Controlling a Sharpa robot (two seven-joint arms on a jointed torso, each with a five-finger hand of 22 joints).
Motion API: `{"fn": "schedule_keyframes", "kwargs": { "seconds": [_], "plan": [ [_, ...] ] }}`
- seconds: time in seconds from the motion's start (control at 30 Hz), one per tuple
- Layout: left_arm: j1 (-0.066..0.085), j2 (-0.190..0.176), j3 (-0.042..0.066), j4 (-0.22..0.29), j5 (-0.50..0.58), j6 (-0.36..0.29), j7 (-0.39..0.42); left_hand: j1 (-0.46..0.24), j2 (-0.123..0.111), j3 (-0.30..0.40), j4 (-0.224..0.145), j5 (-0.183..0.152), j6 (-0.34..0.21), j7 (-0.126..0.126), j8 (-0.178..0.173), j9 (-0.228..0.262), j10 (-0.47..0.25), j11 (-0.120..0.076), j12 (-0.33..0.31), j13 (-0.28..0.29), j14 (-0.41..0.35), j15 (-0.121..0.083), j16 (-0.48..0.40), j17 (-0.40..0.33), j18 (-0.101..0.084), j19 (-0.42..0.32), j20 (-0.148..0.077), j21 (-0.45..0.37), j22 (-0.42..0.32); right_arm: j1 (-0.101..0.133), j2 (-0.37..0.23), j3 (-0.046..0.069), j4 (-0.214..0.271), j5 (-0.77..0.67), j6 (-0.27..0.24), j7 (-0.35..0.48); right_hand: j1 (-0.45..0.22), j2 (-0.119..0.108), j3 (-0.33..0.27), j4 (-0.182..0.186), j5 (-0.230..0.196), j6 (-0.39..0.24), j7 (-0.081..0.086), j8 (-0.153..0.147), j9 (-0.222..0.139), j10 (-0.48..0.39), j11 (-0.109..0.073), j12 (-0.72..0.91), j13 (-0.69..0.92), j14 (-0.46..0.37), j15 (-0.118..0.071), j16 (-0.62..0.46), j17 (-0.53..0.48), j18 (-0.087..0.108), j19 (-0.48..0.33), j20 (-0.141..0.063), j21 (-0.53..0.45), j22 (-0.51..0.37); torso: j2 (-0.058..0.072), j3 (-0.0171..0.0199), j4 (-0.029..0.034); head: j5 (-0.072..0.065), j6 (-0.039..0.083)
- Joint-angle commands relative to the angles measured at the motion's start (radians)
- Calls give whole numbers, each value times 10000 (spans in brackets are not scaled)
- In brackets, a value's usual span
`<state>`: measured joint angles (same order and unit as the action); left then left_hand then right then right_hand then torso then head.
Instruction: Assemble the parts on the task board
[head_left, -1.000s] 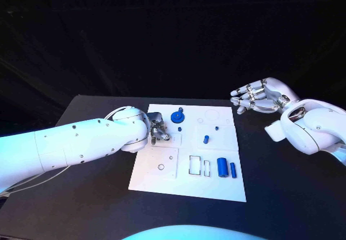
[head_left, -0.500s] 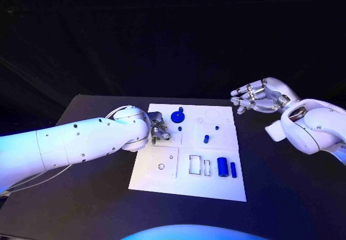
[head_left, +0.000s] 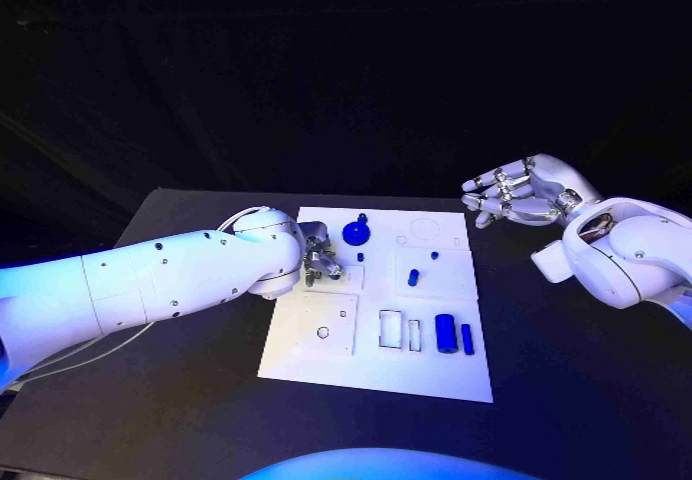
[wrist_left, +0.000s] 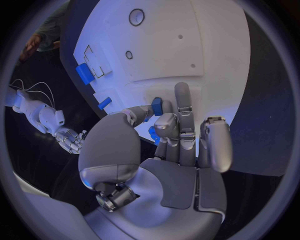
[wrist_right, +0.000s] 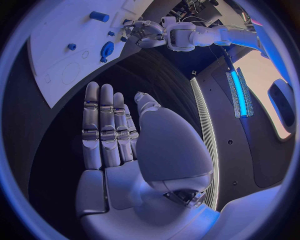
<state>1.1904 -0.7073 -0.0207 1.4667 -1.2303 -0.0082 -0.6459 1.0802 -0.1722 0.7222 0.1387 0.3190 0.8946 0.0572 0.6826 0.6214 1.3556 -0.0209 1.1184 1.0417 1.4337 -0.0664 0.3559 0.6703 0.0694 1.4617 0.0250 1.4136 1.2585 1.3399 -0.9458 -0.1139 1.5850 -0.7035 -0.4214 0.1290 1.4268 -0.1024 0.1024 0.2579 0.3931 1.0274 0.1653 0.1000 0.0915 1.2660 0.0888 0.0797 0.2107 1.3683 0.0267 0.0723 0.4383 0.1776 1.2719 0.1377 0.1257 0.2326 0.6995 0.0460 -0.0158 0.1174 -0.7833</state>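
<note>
A flat white task board (head_left: 378, 372), rectangular and smooth, lies in the middle of a matte black tabletop (head_left: 173, 400), its long axis running away from the robot. Shallow outlines are cut into its surface: a circle (head_left: 426, 231) at the far right, a small ring (head_left: 323, 333) in the near left panel, and narrow rectangular slots (head_left: 391, 328) beside it.

Small glossy blue parts sit on the board. A round disc with a knob (head_left: 355, 234) rests near the far edge. A short peg (head_left: 413, 277) stands in the right middle panel. Near the front right, a thick cylinder (head_left: 446, 333) and a thinner rod (head_left: 467, 338) lie side by side, both with their long axes pointing away from the robot.

The left hand (head_left: 319, 259), silver metal with jointed fingers, hangs over the board's left middle section. In the left wrist view, its thumb and a finger pinch a small blue block (wrist_left: 157, 107), with another finger stretched out straight over the white surface.

The right hand (head_left: 512, 195) hovers off the board's far right corner, above the black tabletop. Its fingers are close together and gently curved, with nothing in them. The right wrist view shows the fingers (wrist_right: 100, 127) lying straight, side by side.

No writing or labels can be read anywhere.
</note>
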Motion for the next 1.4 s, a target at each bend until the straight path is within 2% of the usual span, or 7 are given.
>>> {"fn": "schedule_keyframes", "kwargs": {
  "seconds": [0.03, 0.27, 0.4, 0.5, 0.7, 1.03, 1.4],
  "plan": [
    [-84, 68, -68, -31, 134, 687, -102, 41, 115, 1202, -1266, -47, -1, -62, -23, -30, 24, -12, -6, -13, 46, -35, -44, 12, -92, 137, 15, 53, 4, -1, -12, 3, 18, -78, 95, -38, -113, -18, 1, 72, 38, 9, 50, -41, 15, 19, 71, -37, -11, -9, 94, -46, -17, 59, 1, 35, -66, -16, -3, 5, 4, -5, 3],
    [-81, 85, -68, -64, 137, 773, -109, -173, 77, 812, -1108, -88, -7, -99, 3, -19, 40, -20, 7, -22, 56, -31, -57, 39, -92, 132, 17, 49, 4, -1, -29, 3, 37, -77, 93, -50, -153, -33, -10, 91, 42, -3, 57, -49, 14, 5, 81, -46, -16, -24, 104, -55, -22, 57, -5, 44, -82, -38, 2, 2, 11, -47, -8],
    [-81, 88, -68, -99, 180, 744, -111, -836, -13, -117, -467, -164, 125, -102, -11, -71, 58, -15, 47, -20, 68, -15, -71, 69, -92, 126, 11, 38, -4, -1, -36, 2, 41, -53, 86, -56, -213, -50, -31, 118, 35, -17, 66, -57, 13, -5, 92, -52, -20, -39, 116, -62, -27, 56, -9, 55, -103, -68, -1, -3, 16, -58, 12],
    [-81, 88, -67, -134, 235, 631, -115, -1088, 74, -970, -46, -163, 218, -130, -55, -135, 12, -31, 34, -58, 70, -29, -86, 92, -86, 120, -6, 22, -24, -1, -40, 2, 42, -38, 82, -65, -225, -54, -36, 123, 32, -20, 68, -59, 13, -7, 94, -53, -21, -41, 118, -63, -28, 56, -10, 58, -106, -73, 2, -1, 11, -50, 21],
    [-81, 84, -67, -190, 285, 487, -124, -900, 266, -2582, 476, -127, 281, -146, -190, -276, -50, -35, 89, -38, 81, -50, -126, 147, -86, 121, -23, -1, -37, -1, -41, 2, 37, -28, 75, -83, -272, -80, -63, 137, 20, -35, 75, -67, 13, -24, 105, -60, -24, -61, 130, -69, -34, 54, -18, 69, -126, -99, 3, 0, 8, -52, 21],
    [-82, 76, -66, -200, 297, 433, -126, -611, 421, -3382, 825, -109, 338, -133, -257, -366, -69, -22, 125, -30, 91, -36, -157, 184, -83, 126, -32, -9, -29, -1, -45, 2, 28, -25, 69, -98, -335, -92, -92, 159, 18, -54, 88, -77, 13, -52, 120, -70, -29, -95, 147, -78, -43, 53, -35, 86, -154, -135, 4, -1, 8, -73, 18],
    [-84, -31, -39, -58, 405, 304, -124, -492, 391, -4140, 1216, -111, 381, -128, -271, -415, -69, -17, 159, -24, 103, -34, -185, 215, -79, 124, -34, -25, -42, -2, -52, 1, -4, -21, 70, -108, -414, -83, -121, 188, 18, -68, 97, -82, 15, -65, 133, -70, -28, -117, 161, -78, -51, 54, -44, 102, -179, -170, 3, -10, 11, -105, 55]
  ]
}}
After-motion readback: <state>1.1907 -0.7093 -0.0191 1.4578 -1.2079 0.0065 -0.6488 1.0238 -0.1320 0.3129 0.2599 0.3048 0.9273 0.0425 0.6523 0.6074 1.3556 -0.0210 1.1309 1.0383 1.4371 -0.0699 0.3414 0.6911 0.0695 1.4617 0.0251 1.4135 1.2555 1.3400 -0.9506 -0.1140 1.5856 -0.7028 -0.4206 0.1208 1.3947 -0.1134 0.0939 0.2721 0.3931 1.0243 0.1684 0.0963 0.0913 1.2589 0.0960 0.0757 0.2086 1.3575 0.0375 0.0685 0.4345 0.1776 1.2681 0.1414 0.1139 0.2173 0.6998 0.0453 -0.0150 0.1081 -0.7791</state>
